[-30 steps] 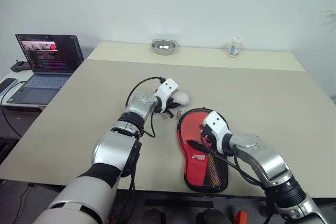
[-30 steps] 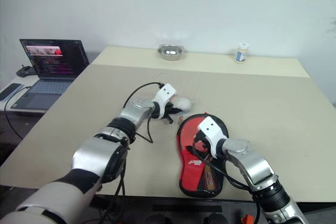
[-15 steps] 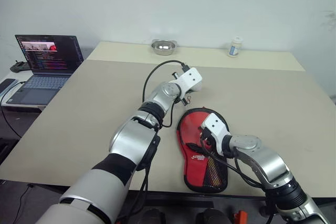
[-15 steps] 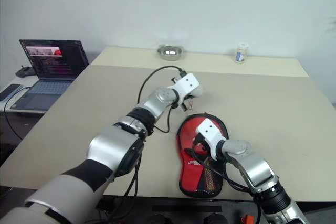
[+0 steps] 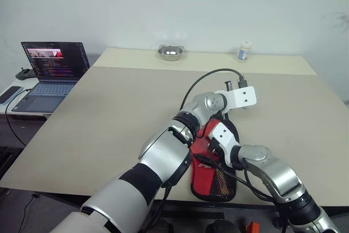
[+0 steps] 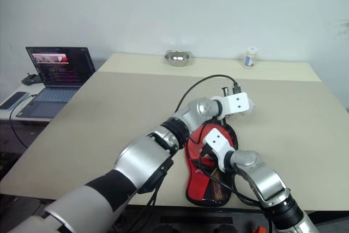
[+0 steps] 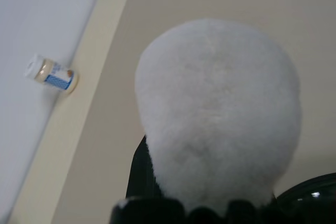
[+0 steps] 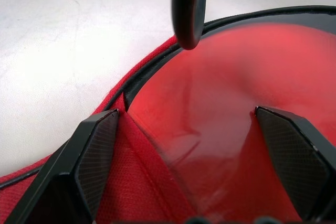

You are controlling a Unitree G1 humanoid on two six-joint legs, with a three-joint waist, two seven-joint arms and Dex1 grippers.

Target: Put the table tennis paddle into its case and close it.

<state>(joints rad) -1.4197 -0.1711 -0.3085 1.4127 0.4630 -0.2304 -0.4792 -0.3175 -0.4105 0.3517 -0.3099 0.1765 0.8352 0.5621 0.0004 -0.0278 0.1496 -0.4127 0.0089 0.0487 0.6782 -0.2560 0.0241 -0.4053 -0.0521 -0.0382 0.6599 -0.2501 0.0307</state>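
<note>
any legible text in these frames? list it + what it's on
None can be read.
Case: white logo print, too small to read.
Bottle: blue and white label, blurred.
Laptop: lines of text on the screen, too small to read.

case on table, laptop left

Silver arms, black joints and cables, white wrists.

An open laptop sits left of the table; a metal bowl and small bottle stand at its far edge.
</note>
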